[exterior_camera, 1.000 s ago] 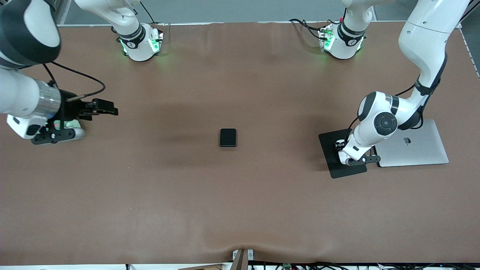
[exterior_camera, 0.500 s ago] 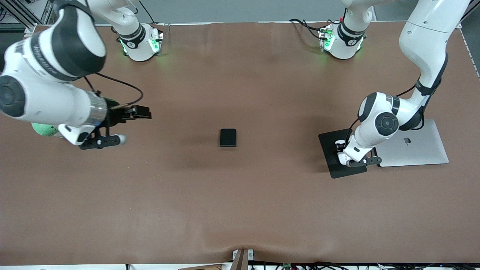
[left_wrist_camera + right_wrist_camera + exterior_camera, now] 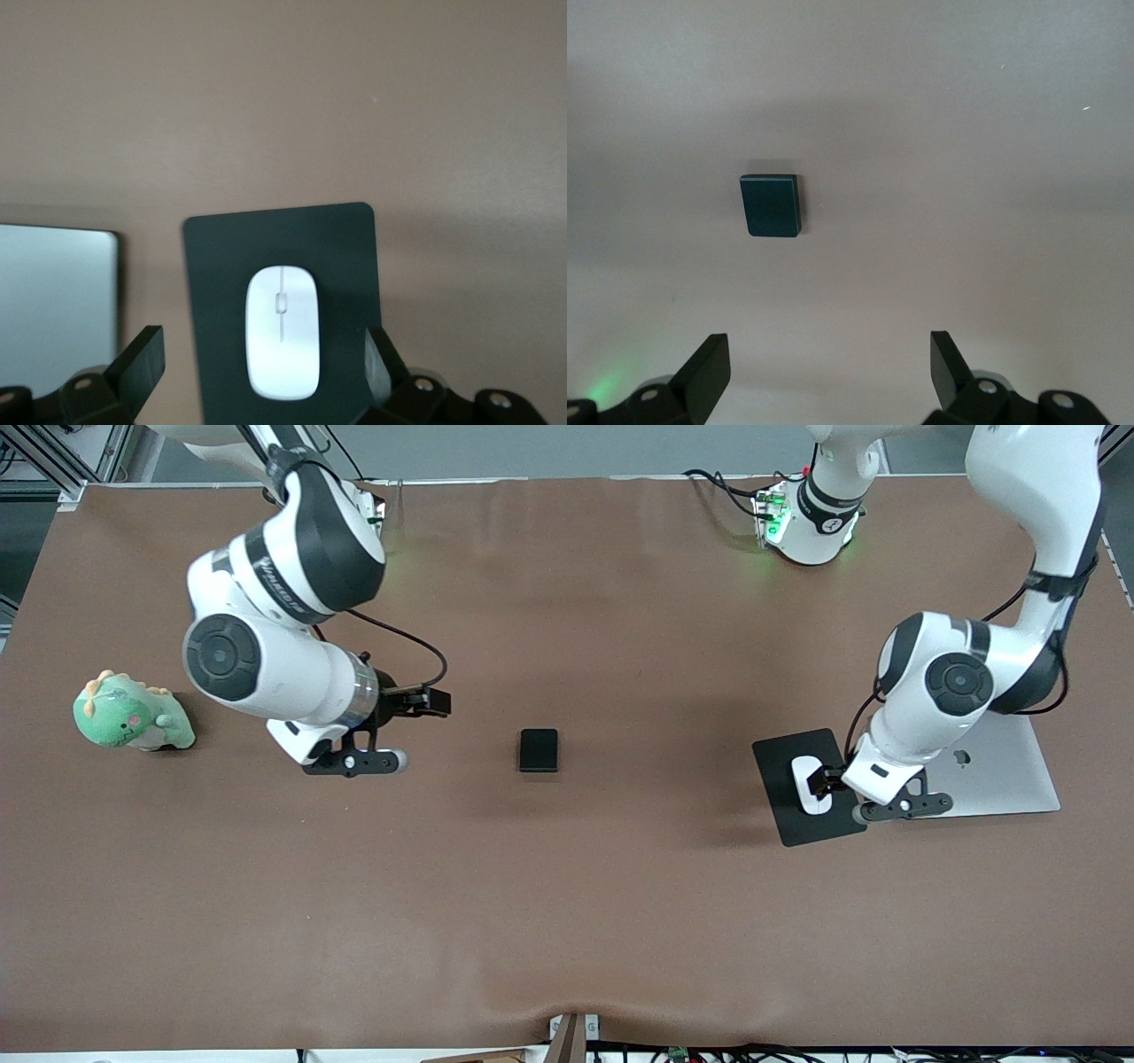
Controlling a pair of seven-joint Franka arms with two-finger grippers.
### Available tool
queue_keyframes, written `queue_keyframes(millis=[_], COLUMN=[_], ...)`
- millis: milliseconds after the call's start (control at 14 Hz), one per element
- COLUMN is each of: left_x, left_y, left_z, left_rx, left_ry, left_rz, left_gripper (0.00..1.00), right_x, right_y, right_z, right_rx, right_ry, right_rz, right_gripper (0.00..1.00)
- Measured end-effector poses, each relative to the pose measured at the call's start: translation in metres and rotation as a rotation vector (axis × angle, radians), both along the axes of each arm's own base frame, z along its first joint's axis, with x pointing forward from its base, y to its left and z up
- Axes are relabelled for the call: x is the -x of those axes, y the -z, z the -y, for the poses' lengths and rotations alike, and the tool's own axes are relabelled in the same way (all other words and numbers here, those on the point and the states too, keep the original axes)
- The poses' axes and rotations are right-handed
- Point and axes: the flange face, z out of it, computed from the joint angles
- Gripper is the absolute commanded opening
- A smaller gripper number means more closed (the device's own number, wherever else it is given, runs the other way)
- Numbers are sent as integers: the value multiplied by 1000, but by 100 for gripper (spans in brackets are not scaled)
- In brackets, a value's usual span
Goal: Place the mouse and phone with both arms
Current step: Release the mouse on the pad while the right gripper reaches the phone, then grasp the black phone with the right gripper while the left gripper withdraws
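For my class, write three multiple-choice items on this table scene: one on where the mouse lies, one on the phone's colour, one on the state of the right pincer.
1. The mouse lies on:
A. the mouse pad
B. the laptop
C. the bare table

2. The phone is:
A. white
B. black
C. green

3. The right pincer is:
A. shut on the phone
B. shut on the plush toy
C. open

Answers: 1 A, dark pad surrounds the mouse; 2 B, a black slab; 3 C, fingers spread, holding nothing.

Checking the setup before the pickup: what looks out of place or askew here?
Only the green plush dinosaur at the right arm's end seems unrelated. The mouse lies squarely on its pad; the phone lies flat mid-table.
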Motion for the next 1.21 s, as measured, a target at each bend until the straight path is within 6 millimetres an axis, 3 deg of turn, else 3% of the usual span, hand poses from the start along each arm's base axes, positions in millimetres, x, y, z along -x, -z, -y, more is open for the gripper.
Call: queue_keyframes(millis=[286, 500, 857, 1000, 1214], left_x=[-9, -10, 20, 36, 47], left_y=[-94, -147, -245, -269, -285], left_z=[8, 3, -10, -11, -18], left_rx=[-72, -95, -8, -14, -29], left_ry=[-29, -36, -24, -21, 34], left_rz=[-83, -128, -56, -47, -46], left_gripper=[100, 100, 100, 100, 100], right_x=[21, 31, 36, 43, 51], right_y=[43, 85, 151, 182, 216], right_z=[-47, -69, -105, -122, -138], right_rx=[6, 22, 39, 45, 54], right_ry=[20, 39, 58, 50, 57], right_rz=[47, 61, 101, 120, 142], right_gripper=[100, 100, 100, 100, 100])
